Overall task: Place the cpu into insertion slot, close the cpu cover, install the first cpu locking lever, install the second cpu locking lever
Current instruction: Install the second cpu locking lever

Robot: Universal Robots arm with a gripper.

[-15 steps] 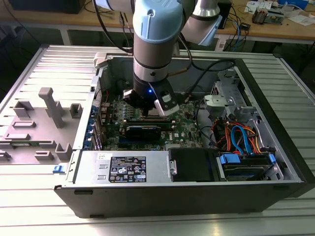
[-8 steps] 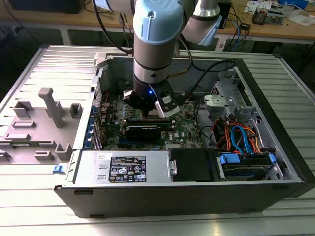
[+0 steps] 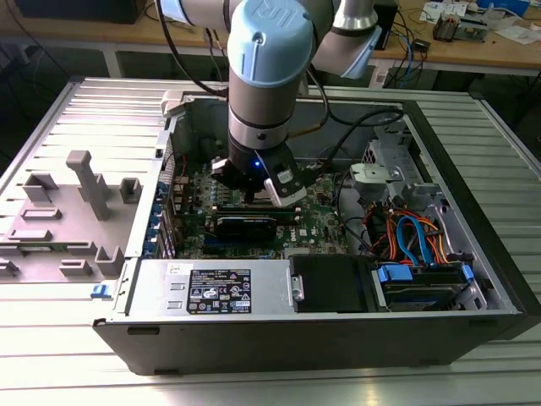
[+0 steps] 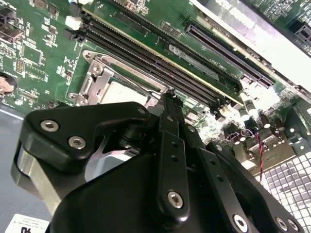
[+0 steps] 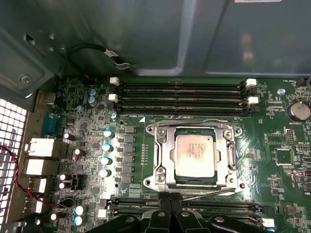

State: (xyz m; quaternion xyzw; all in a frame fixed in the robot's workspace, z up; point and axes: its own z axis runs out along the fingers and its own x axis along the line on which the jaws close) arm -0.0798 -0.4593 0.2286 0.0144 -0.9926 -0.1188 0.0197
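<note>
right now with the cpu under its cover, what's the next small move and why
Probably ease the slanted locking lever down toward its catch: the cpu lies under the closed cpu cover, and the pincer sits right beside that lever, which looks unlatched.

Silver cpu seated in insertion slot, cpu cover shut.

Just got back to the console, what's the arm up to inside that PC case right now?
The arm has its black gripper down inside the open computer case, right at the edge of the square silver-rimmed CPU socket on the green motherboard. The matte silver-grey square CPU already sits in the socket, and the thin silver metal cover frame lies closed around it. A thin silver wire lever slants across the socket's edge next to the gripper.
</note>
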